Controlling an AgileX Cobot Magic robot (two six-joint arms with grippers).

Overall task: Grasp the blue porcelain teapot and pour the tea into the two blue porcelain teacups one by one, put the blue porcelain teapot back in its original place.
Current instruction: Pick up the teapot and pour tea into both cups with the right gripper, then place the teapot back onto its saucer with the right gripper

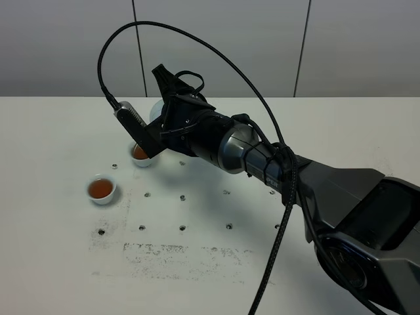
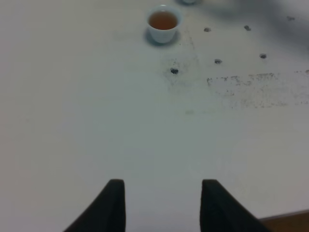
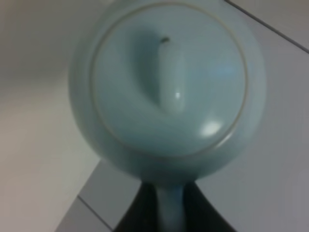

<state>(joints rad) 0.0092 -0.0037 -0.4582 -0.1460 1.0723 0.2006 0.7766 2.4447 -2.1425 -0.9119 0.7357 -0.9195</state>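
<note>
1. I am looking at the right gripper point(image 1: 163, 115) reaching far across the white table point(image 1: 59, 262) to its far left part, and the blue porcelain teapot point(image 3: 166, 92) is sitting directly ahead of its fingers, filling the right wrist view.
2. In that wrist view the dark fingers point(image 3: 205, 210) are closing in on either side of the teapot's pale handle point(image 3: 170, 212); they are pressing right beside it, so I am reading the gripper as clamped on the handle.
3. The lid point(image 3: 169, 79) with its long knob point(image 3: 166, 77) is facing the wrist camera, which tells me the pot is tipped well over.
4. From the high camera only a pale sliver of the teapot point(image 1: 157, 110) is showing behind the gripper body; the rest is hidden.
5. The nearer teacup point(image 1: 141, 155) is sitting just below and in front of the right gripper, partly covered by it, with brown tea showing inside.
6. The second teacup point(image 1: 102, 189) is standing farther out from the right gripper, apart from the first, and is also holding brown tea.
7. My left gripper point(image 2: 161, 205) is hanging over bare table with its two fingers spread apart and nothing between them.
8. That same second teacup point(image 2: 164, 23) is lying well ahead of the left gripper, slightly off its centre line.
</note>
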